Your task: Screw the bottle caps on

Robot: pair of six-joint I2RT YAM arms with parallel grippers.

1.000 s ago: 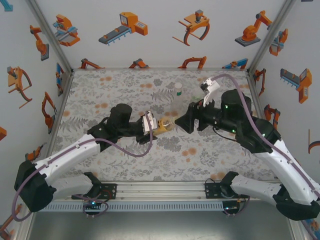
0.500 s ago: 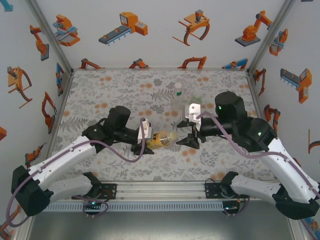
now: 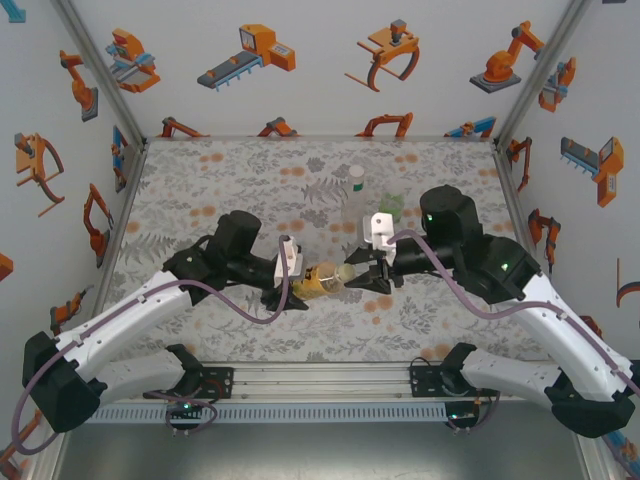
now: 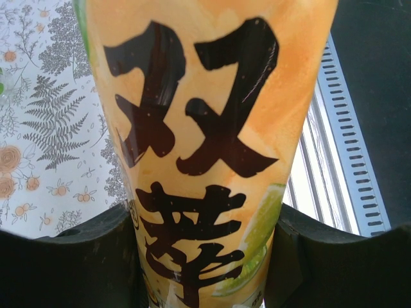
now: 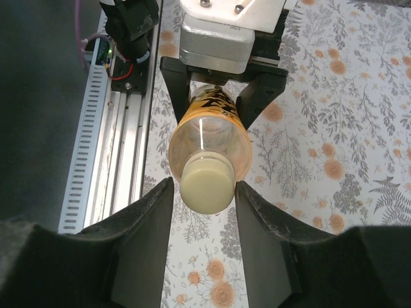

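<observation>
My left gripper (image 3: 298,285) is shut on the taller bottle (image 3: 318,284) with the yellow-orange label (image 4: 205,128), holding it on its side above the table, neck to the right. On that neck sits a pale yellow cap (image 5: 207,185). My right gripper (image 5: 204,196) is open, with its fingers (image 5: 151,218) on either side of the cap: the right one is at its edge and the left shows a thin gap. The slim colourless bottle (image 3: 352,205) stands behind with a white cap (image 3: 356,173) on top. The short green-tinted bottle (image 3: 391,207) stands to its right.
The floral table mat (image 3: 200,190) stretches left and back of the arms. The metal rail (image 3: 320,380) with the arm bases runs along the near edge. Enclosure walls with robot pictures close the left, right and back sides.
The right wrist has turned back level and dropped from its raised, twisted pose, then edged left around the cap. The left gripper carried the bottle slightly lower and nearer.
</observation>
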